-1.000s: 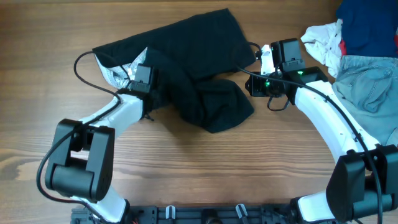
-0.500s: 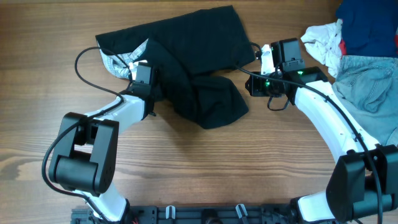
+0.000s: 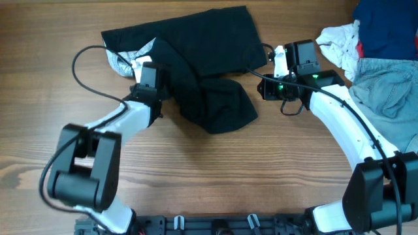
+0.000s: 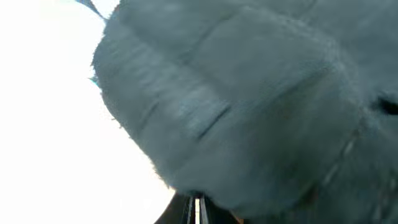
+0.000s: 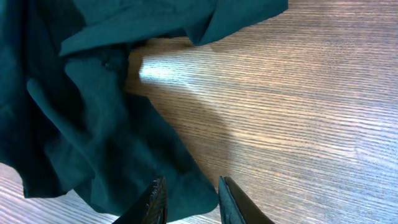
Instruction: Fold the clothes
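Surface: brown wood-grain table (image 3: 196, 176), grain running 9 to 3 o'clock. Nothing of the room shows past it. A bright glare patch sits on the wood in the right wrist view.

Around: a pile lies at 2 o'clock on the table. The navy garment (image 3: 385, 23) is in the far corner, with white cloth (image 3: 338, 40) at its 9 o'clock and denim shorts (image 3: 385, 88) at its 6 o'clock. All are apart from the clothes. A black cable (image 3: 74, 65) loops off the left arm, at 9 o'clock of the clothes.

Clothes (image 3: 209, 46): black, at 12 o'clock on the table, between the two arms. The far part lies flat and the near part is bunched into a rumpled lobe at 6 o'clock. Pale grey lining (image 3: 124, 62) is turned out at the 9 o'clock corner.

Left tool (image 3: 140, 63): on the lining corner, fingers pressed together, pinching the clothes there. The left wrist view is filled by blurred fabric close to the lens.

Right tool (image 5: 189, 202): at 3 o'clock of the clothes. Fingers slightly spread with a narrow gap, nothing between them. It is over the hem and bare wood; raised, not touching the cloth
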Robot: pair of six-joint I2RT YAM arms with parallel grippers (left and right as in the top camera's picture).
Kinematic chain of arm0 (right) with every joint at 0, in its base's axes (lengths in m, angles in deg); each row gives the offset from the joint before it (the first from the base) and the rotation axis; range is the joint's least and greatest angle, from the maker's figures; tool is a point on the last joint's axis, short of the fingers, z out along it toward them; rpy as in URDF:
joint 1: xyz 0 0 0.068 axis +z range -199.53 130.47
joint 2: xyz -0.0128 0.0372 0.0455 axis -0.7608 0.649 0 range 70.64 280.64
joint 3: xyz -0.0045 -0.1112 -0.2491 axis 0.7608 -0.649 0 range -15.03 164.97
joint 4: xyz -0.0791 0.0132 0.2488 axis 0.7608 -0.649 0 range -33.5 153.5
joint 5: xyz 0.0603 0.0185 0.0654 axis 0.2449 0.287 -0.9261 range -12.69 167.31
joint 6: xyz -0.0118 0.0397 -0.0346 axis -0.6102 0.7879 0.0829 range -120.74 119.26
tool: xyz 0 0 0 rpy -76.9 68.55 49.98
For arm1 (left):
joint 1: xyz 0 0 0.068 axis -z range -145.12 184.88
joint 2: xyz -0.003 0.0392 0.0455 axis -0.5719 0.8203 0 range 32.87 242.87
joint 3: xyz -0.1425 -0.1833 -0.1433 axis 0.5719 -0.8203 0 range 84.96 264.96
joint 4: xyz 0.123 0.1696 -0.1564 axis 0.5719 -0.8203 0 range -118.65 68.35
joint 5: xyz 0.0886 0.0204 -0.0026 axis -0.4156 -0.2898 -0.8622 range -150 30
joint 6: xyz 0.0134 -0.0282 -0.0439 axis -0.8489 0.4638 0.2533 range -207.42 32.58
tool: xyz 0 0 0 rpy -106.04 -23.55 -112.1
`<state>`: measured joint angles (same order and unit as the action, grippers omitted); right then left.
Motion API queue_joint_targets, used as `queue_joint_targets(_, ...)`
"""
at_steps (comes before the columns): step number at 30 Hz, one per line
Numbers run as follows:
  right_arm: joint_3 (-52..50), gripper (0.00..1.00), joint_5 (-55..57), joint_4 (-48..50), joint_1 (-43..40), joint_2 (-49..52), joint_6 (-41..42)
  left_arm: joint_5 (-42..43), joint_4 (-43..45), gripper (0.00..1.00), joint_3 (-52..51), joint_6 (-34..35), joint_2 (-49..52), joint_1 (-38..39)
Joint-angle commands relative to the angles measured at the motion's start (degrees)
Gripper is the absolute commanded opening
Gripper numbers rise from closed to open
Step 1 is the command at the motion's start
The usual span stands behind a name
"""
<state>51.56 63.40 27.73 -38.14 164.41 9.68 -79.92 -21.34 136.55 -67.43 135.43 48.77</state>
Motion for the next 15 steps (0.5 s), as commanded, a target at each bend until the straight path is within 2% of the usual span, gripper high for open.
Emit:
queue_joint_targets(1, 0.7, 0.28, 0.3, 0.2, -0.2, -0.7, -0.1, -2.7, -2.6, 0.04, -0.2, -0.3, -7.8, 0.6)
queue_joint_targets(10, 0.7, 0.28, 0.3, 0.2, -0.2, -0.7, -0.1, -2.7, -12.2, 0.04, -0.2, 0.3, -17.9, 6.1)
queue_joint_targets(15, 0.7, 0.28, 0.3, 0.1, -0.2, -0.7, -0.4, -2.7, -22.8, 0.04, -0.2, 6.6, -23.0, 7.8)
